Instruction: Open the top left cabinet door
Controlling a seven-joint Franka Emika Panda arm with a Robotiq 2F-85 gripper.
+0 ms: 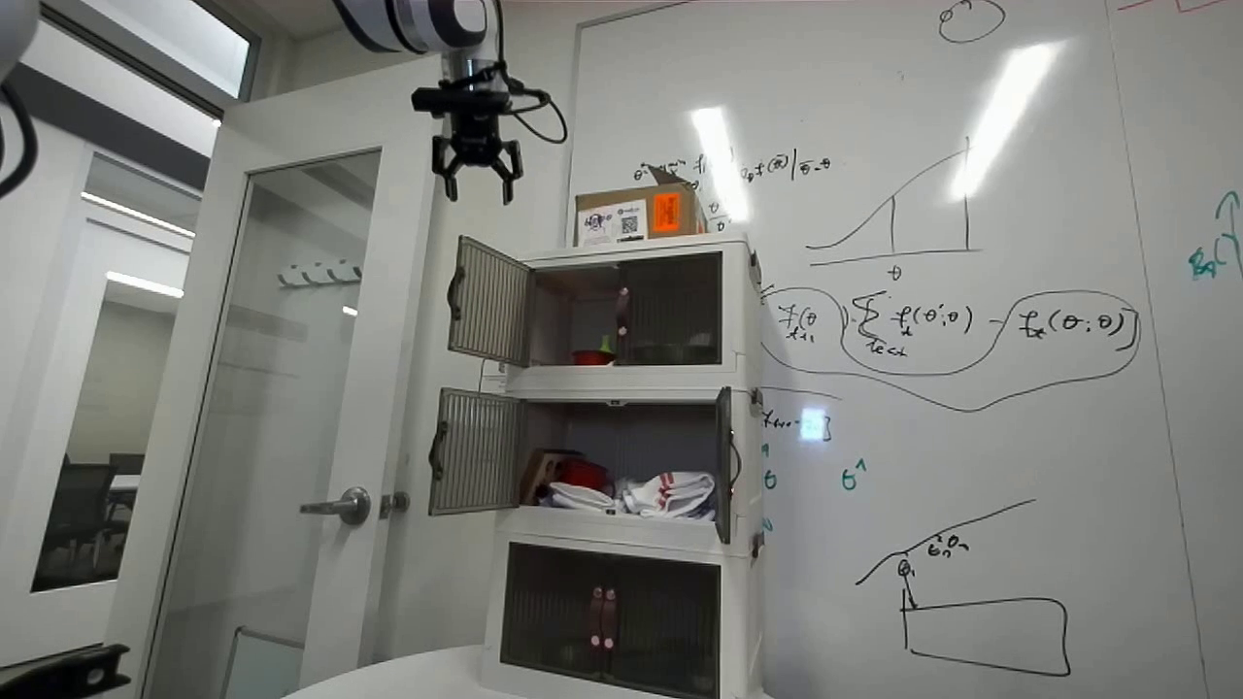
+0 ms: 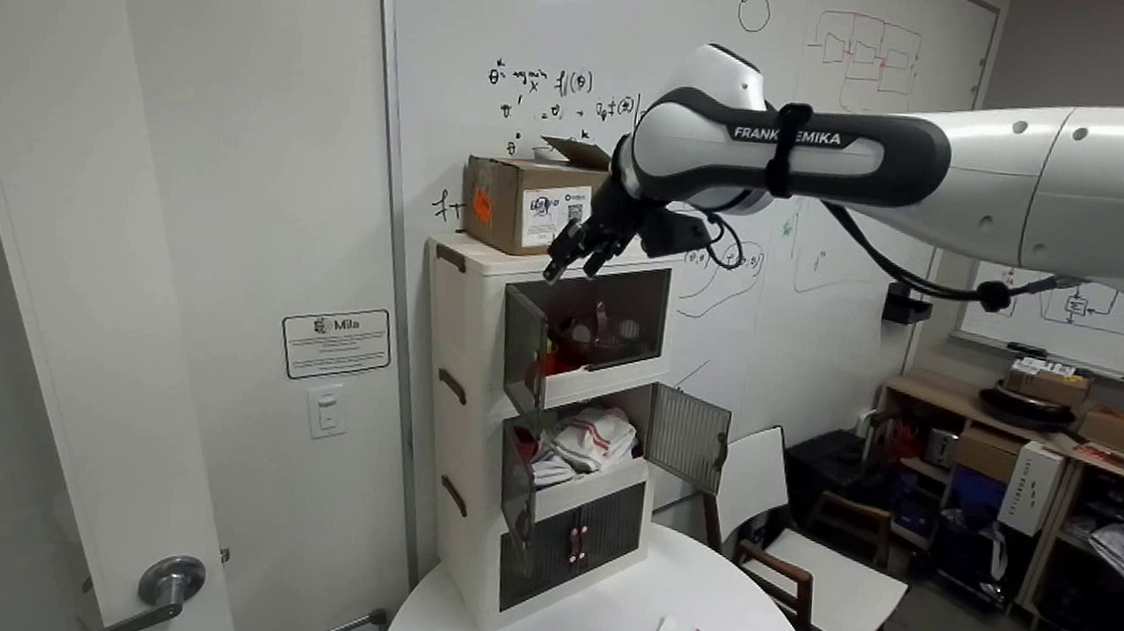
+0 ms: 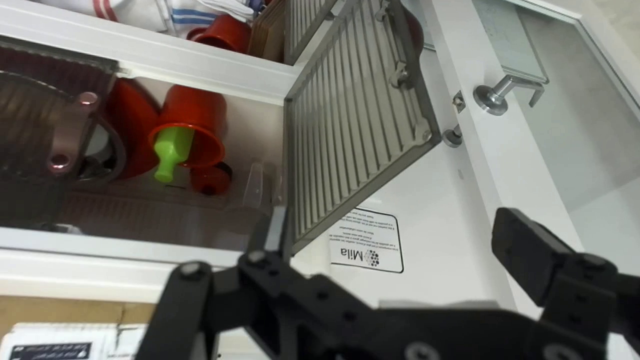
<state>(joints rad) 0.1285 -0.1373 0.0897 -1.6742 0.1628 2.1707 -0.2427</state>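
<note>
The top left cabinet door [image 1: 490,303] stands swung open, away from the white three-tier cabinet [image 1: 621,382]. It also stands open in the exterior view [image 2: 524,343] and shows its ribbed pane in the wrist view [image 3: 360,120]. My gripper [image 1: 480,197] is open and empty, above the cabinet's left side and higher than the door. It also shows in the exterior view [image 2: 572,268] in front of the top edge. In the wrist view my spread fingers [image 3: 395,235] appear below the door; nothing is between them. The top right door [image 1: 680,311] is shut.
A cardboard box [image 1: 636,216] stands on the cabinet. Red cups [image 3: 200,110] and a green item [image 3: 170,150] lie in the top tier. The middle tier's left door [image 1: 476,451] and right door [image 1: 724,466] are open. A room door [image 1: 398,291] stands to the left.
</note>
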